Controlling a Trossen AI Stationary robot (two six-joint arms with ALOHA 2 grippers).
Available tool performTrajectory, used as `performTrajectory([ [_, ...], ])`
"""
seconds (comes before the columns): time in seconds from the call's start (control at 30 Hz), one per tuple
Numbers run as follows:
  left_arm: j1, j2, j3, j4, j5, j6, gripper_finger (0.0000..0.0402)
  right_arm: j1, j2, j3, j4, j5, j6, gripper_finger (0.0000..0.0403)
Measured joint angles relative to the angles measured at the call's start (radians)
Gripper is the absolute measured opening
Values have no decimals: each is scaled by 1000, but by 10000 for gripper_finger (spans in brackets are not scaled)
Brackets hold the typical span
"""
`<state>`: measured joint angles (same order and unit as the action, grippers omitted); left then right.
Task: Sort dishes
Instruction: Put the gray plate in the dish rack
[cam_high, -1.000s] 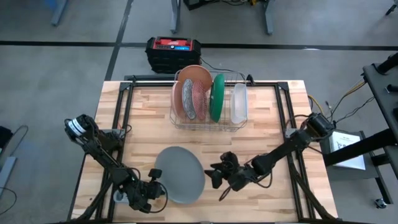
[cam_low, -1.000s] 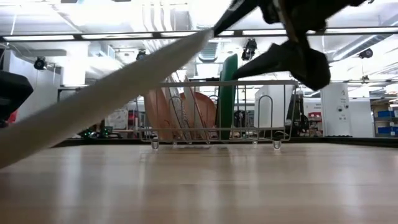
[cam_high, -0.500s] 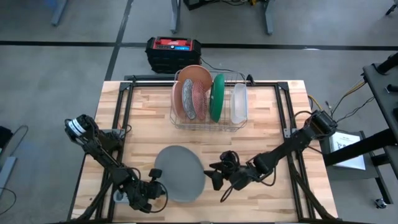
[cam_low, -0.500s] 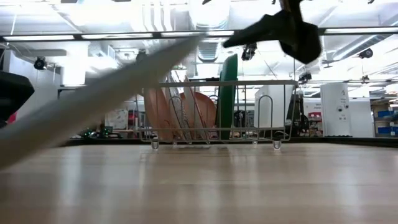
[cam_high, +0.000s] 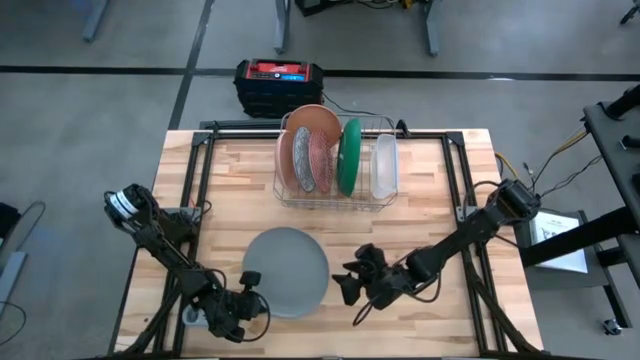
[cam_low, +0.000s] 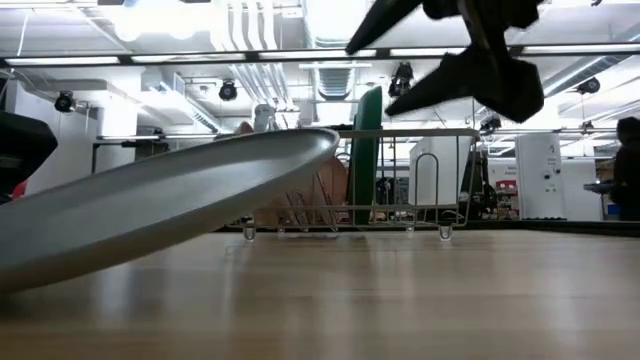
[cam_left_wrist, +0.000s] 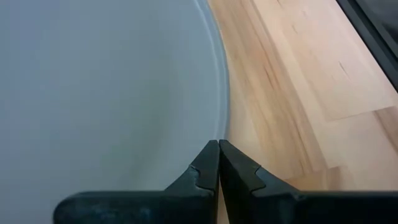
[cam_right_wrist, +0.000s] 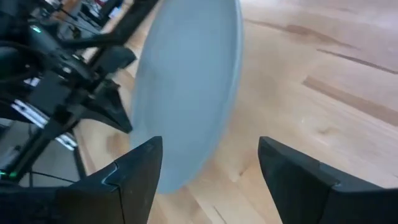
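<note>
Tilting grey plate pinched at its rim by left gripper.

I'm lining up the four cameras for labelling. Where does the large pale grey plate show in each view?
High view: grey plate at the table's near middle, between both grippers.
Low view: plate tilted across the left, its rim raised.
Left wrist view: plate fills the picture's left.
Right wrist view: plate edge-on, centre.
Shared landmark: the wooden table.
</note>
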<state>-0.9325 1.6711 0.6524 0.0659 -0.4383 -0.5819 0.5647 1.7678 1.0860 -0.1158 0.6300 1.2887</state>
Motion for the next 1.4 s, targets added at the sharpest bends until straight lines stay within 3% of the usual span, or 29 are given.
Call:
performTrajectory([
  [0.17,0,0,-15,22,0,-3,0,-17,65,4,34,-1,20,263],
  [0.7,0,-1,-21,44,-1,5,0,-105,241,5,459,-36,-119,246],
  [0.9,0,0,-22,56,-1,8,0,-119,293,5,538,-69,-122,180],
  [1.13,0,-5,10,50,11,74,0,-118,290,5,531,-36,-143,23],
  [1.4,0,-52,96,-68,7,133,0,-98,203,4,433,17,-215,5],
])
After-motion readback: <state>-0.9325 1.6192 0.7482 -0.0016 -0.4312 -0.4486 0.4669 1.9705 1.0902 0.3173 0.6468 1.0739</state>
